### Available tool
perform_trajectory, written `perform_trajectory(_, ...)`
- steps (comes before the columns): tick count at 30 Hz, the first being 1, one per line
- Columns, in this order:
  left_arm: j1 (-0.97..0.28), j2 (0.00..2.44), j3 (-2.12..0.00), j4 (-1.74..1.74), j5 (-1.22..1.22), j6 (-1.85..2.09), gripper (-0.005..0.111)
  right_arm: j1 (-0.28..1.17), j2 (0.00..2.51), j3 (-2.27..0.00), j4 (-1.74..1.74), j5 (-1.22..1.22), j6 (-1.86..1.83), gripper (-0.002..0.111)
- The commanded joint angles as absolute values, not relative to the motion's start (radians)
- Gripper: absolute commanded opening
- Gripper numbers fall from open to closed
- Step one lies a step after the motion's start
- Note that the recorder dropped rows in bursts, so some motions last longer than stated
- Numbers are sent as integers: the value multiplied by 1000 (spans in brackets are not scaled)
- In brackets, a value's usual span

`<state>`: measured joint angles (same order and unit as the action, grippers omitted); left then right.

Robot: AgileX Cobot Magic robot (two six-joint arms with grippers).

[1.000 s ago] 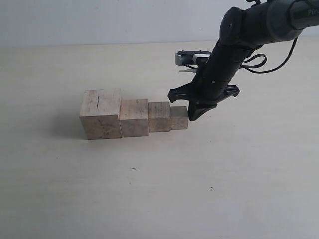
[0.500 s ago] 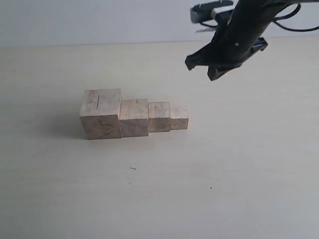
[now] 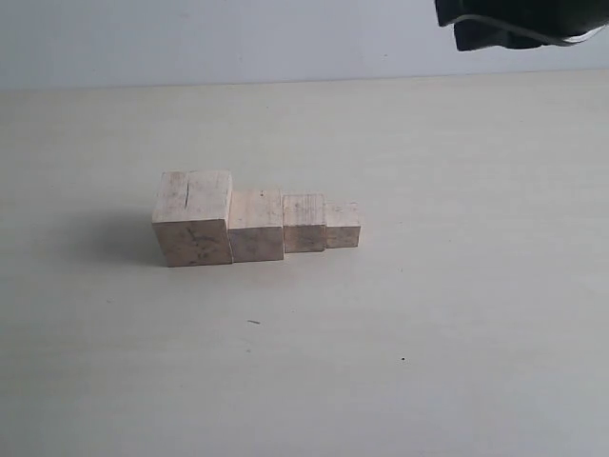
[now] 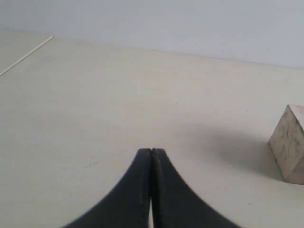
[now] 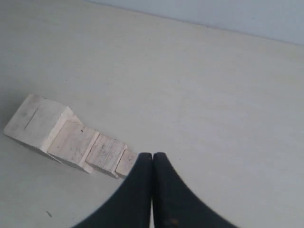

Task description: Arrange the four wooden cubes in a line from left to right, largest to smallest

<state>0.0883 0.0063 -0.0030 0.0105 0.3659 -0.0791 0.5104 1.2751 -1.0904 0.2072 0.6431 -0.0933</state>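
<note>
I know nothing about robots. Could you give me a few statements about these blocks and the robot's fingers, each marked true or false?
The four wooden cubes stand in one row, side by side. True.
In the exterior view the row grows bigger toward the right. False: the largest cube is at the left end, the smallest cube at the right.
The right fingers are shut and hold nothing. True.
One cube is stacked on another. False: all four rest on the table.
The left fingers grip a cube. False: they are shut on nothing.
</note>
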Motion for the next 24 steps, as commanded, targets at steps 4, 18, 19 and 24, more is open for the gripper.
perform_trajectory(4,92,0,0,0,354,-83,0,511,1178,-1085,205,649,-105,0)
perform_trajectory(18,92,0,0,0,354,-83,0,511,1108,-1085,212,643,-105,0)
perform_trajectory(19,92,0,0,0,354,-83,0,511,1098,-1085,210,640,-101,0)
perform_trajectory(24,92,0,0,0,354,-83,0,470,1022,-1056,200,625,-104,0)
